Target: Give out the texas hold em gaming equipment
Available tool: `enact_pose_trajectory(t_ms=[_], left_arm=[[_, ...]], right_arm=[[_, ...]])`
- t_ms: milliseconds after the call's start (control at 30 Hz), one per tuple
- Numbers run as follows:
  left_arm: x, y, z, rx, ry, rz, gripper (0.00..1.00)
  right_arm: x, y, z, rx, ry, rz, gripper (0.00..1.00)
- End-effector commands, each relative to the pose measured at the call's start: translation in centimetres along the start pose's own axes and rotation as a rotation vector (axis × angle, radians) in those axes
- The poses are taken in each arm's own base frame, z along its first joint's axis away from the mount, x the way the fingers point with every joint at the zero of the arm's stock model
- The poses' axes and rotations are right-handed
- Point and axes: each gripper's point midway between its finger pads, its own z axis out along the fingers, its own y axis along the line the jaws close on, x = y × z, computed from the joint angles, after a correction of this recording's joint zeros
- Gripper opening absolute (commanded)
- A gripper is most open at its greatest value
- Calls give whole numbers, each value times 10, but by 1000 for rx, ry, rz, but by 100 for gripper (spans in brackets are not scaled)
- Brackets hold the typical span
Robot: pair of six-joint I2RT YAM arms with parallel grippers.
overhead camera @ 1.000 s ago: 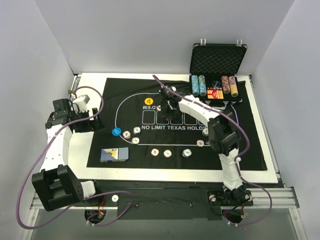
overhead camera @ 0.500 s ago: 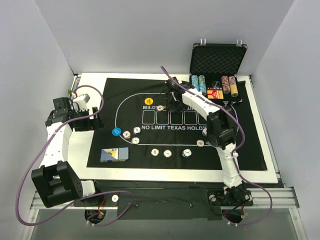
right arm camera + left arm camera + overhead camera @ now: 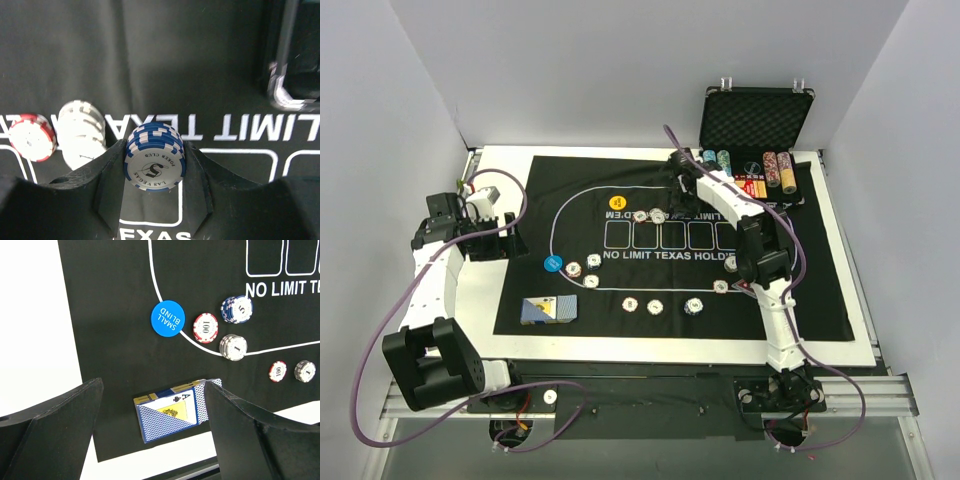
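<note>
Fingers of the right gripper [image 3: 155, 167] pinch a short stack of blue-and-white chips [image 3: 153, 150] by its striped rim. They keep it level just above the black mat [image 3: 150, 60], probably so it can go down flat near the white stack [image 3: 80, 131] and red chip [image 3: 31, 137] at the far side. The top chip reads 5 and "Poker Club". The left gripper [image 3: 152, 390] hangs wide open and empty above the card deck [image 3: 170, 412].
</note>
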Motion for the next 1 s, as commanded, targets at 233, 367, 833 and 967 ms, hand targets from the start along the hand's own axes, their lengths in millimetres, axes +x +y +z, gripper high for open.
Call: enact_pose_trajectory(t_ms=[233,367,833,967], left_arm=[[-21,1,-5,-2,-42,35,93],[-21,2,-4,-4,-40,41,93],[-19,1,-5,0,-41,37,93],[-20,0,-6,2,-47,34,93]], right_arm=[[-21,-1,5,10,-17,34,9],[-19,0,6,9,-14,31,11],[-28,2,-17,-2,-48,24,63],[-40,5,-57,-26,-108,9,63]])
